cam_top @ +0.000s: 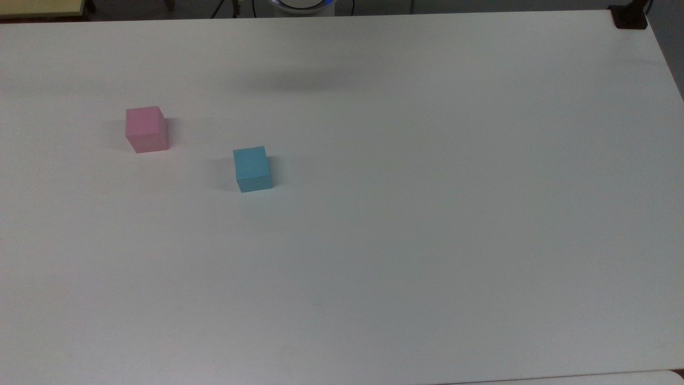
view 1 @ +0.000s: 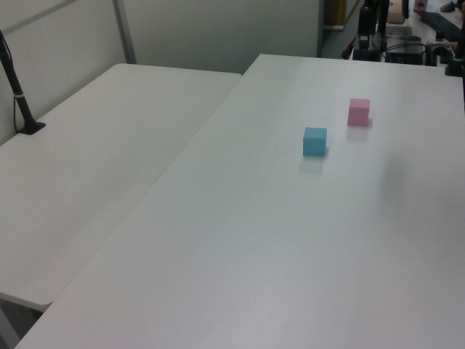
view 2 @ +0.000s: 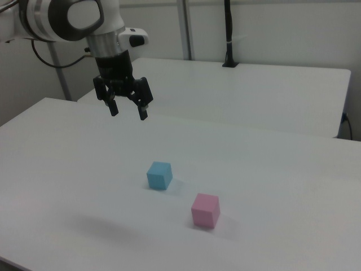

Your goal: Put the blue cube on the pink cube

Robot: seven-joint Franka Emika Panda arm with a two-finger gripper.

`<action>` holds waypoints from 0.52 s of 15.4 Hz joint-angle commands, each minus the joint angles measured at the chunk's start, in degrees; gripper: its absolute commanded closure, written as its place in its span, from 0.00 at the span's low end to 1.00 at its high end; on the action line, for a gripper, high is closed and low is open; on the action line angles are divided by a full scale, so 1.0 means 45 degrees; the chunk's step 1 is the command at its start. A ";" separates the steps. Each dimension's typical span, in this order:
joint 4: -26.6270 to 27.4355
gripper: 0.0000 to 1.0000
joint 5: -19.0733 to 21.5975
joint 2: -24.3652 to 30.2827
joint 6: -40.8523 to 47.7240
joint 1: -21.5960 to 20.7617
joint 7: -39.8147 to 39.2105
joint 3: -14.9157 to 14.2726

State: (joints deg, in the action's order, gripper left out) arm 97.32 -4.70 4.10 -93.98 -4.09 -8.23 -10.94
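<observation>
End effector [view 2: 128,109] hangs high, fingers spread, holding nothing | blue cube [view 2: 159,175] sits on the desk [view 2: 271,169], below it to the right view's right | pink cube [view 2: 205,210] nearby, apart | arm's upper links cut off at frame edge

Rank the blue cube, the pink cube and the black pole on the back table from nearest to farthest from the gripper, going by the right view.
1. blue cube, below the open gripper, slightly toward the right view's right.
2. pink cube, farther toward the right view's lower right.
3. black pole, on the back table; its depth makes this placing less certain.
</observation>
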 commanded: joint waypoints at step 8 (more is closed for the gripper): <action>-0.0220 0.00 0.0010 -0.0091 0.0182 -0.0165 -0.0145 0.0301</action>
State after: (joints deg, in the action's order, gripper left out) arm 97.25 -4.70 3.81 -93.98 -4.11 -8.27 -10.51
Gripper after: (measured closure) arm 0.000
